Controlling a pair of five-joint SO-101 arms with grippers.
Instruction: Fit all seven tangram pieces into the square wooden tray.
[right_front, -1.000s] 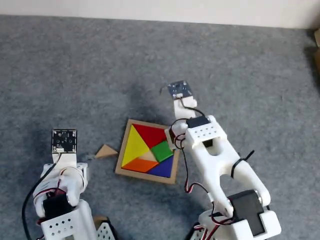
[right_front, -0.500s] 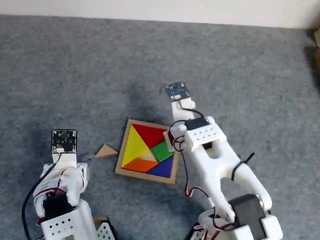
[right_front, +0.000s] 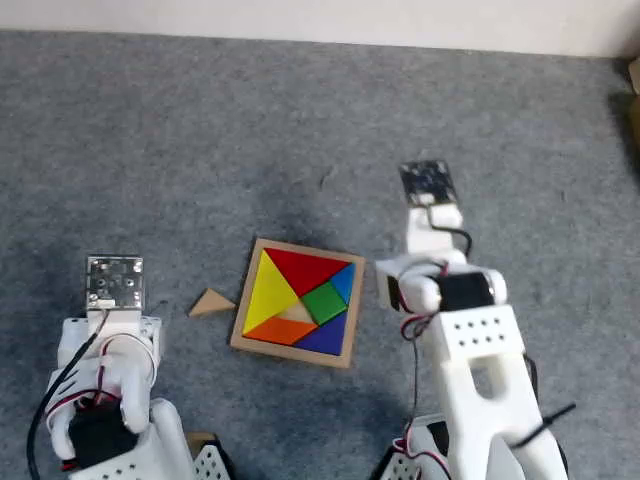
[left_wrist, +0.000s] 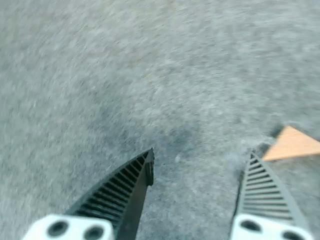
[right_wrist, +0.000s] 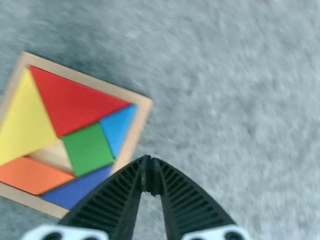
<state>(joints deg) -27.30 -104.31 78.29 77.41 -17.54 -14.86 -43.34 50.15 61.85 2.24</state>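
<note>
The left gripper (left_wrist: 200, 153) hangs over the grey carpet (left_wrist: 125, 75), its 2 fingers spread wide with nothing between them. Near 1 fingertip a loose wooden triangle (left_wrist: 292, 144) lies flat on the carpet, a little apart from the tray (right_wrist: 142, 107) on the left arm's side. The right gripper (right_wrist: 150, 165) is pressed closed and empty, over carpet by the tray's opposite edge. The tray holds 6 coloured pieces (right_wrist: 75, 100): red, yellow, green, light blue, orange and dark blue, around 1 pale triangular patch (right_wrist: 55, 155).
</note>
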